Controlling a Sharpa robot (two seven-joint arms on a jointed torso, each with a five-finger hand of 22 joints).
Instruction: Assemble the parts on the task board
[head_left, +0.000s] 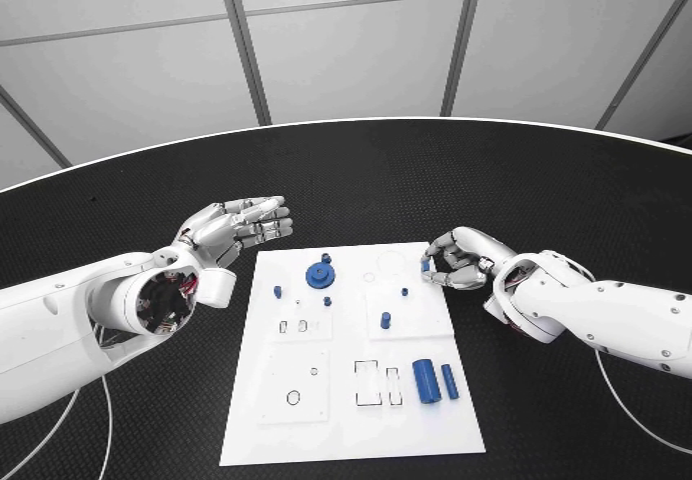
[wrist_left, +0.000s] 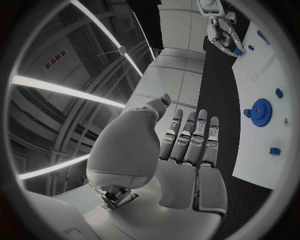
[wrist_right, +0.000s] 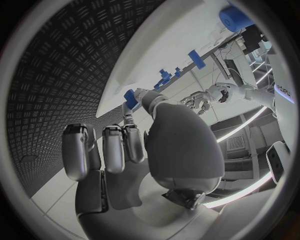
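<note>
The white task board (head_left: 353, 410) lies mid-table. On it sit a blue gear (head_left: 319, 275), small blue pegs (head_left: 385, 320) and two blue cylinders (head_left: 427, 380) near its right edge. My right hand (head_left: 462, 258) hovers at the board's far right corner and pinches a small blue part (head_left: 427, 263) between thumb and a finger; the right wrist view shows that part (wrist_right: 130, 95) at the fingertips (wrist_right: 145, 96), just off the board's edge (wrist_right: 169, 45). My left hand (head_left: 238, 225) floats left of the board's far corner, fingers stretched out, holding nothing. In the left wrist view the left hand (wrist_left: 181, 145) is beside the gear (wrist_left: 260, 111).
The black table (head_left: 433, 170) stretches round the board on all sides. Outlined slots and holes (head_left: 366, 382) mark the board's near half. A small peg (head_left: 277, 292) stands near the board's left edge, close to my left wrist.
</note>
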